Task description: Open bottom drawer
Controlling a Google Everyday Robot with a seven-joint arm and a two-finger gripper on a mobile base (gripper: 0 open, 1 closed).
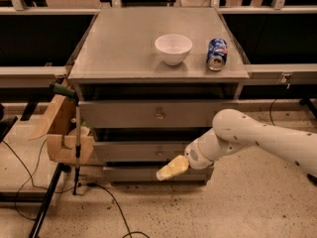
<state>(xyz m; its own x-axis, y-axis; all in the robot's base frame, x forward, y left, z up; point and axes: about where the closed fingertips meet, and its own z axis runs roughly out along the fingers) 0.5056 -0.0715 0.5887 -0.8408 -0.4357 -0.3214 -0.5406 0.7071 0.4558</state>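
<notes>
The bottom drawer (130, 174) is the narrowest grey front, lowest of three in the grey cabinet. It looks shut. Its knob is hidden behind my gripper. My gripper (171, 168), with yellowish fingers, sits at the end of the white arm (247, 135), right in front of the middle of the bottom drawer's front. Above it are the mid-sized middle drawer (138, 151) and the widest top drawer (148, 114), each with a small round knob.
On the cabinet top (119, 48) stand a white bowl (173, 48) and a blue can (217, 53) lying on its side. A cardboard box (62, 130) and a thin pole (77, 143) stand at the cabinet's left. Cables run over the floor at the lower left.
</notes>
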